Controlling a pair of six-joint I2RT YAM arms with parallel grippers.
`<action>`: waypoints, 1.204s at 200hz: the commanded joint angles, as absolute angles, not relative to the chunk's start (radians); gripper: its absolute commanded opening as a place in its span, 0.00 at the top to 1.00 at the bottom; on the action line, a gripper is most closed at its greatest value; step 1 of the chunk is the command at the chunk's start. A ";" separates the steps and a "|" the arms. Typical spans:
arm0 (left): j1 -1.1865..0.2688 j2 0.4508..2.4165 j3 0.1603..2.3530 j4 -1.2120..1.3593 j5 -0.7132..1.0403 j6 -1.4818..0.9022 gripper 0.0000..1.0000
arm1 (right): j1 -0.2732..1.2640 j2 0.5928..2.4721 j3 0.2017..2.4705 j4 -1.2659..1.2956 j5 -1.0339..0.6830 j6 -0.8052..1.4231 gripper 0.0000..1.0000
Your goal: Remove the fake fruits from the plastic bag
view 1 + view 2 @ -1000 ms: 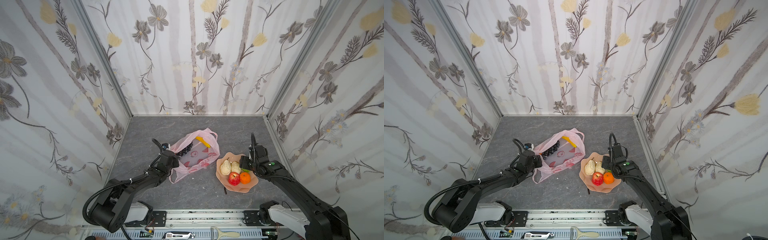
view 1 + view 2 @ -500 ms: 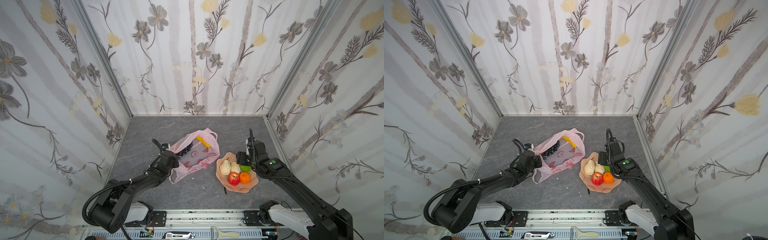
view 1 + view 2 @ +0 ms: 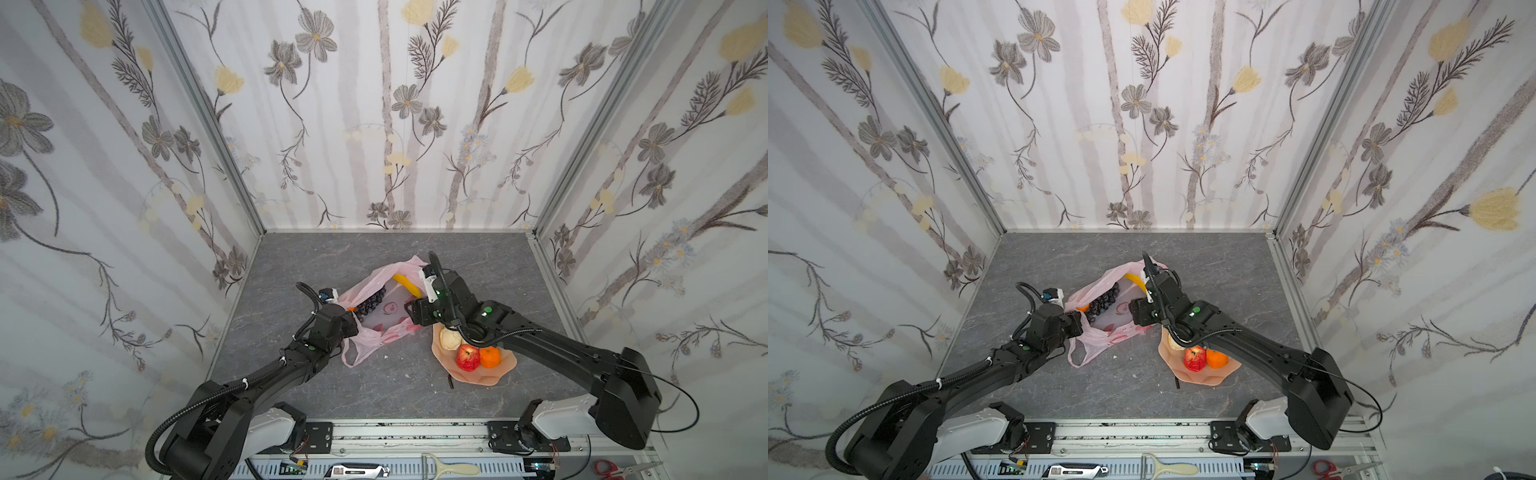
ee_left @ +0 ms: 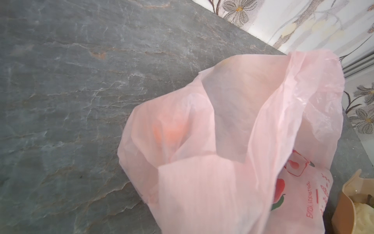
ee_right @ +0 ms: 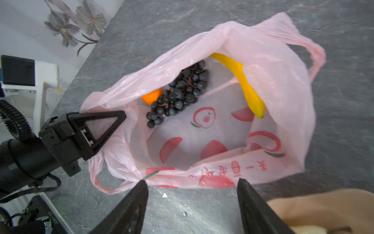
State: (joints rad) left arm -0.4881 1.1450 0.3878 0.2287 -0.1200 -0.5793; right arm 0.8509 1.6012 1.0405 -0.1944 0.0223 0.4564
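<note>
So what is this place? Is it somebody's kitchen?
Probably a robot practice booth, not a kitchen: two black robot arms on a metal rail, wallpapered panels boxing in a grey tabletop.

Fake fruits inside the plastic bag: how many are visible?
3: grape bunch, orange tucked beside it under the plastic bag's rim, banana along one side. More may be hidden.

Left claw (image 5: 121, 118) clamped (right claw (image 5: 192, 182) agape).

The plastic bag (image 5: 279, 81) is thin, pink and crinkly, and a bit see-through. The grapes (image 5: 182, 91) are dark and shiny. The banana (image 5: 247, 87) is smooth. The apple (image 3: 467, 358) is red and glossy. The dish (image 3: 490, 376) looks smooth and dull. The table (image 5: 344, 101) looks like rough grey stone. The right gripper (image 5: 192, 180) is dull black plastic.
</note>
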 commanded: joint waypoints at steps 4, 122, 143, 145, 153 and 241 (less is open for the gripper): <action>-0.486 1.092 0.341 0.183 -0.142 -0.673 0.92 | 0.900 1.730 1.083 -0.036 -0.103 0.476 0.31; -0.416 1.012 0.320 0.170 -0.078 -0.801 0.94 | 0.969 2.134 1.322 0.154 -0.115 0.448 0.49; -0.401 1.006 0.317 0.169 -0.061 -0.805 0.94 | 0.970 2.174 1.343 0.190 -0.091 0.392 0.51; -0.399 1.007 0.316 0.169 -0.059 -0.805 0.94 | 0.971 2.178 1.345 0.194 -0.088 0.388 0.51; -0.390 1.008 0.317 0.167 -0.047 -0.808 0.94 | 0.971 2.189 1.347 0.212 -0.073 0.374 0.51; -0.291 1.065 0.368 0.165 0.153 -0.844 0.93 | 0.982 2.315 1.450 0.285 -0.001 0.210 0.51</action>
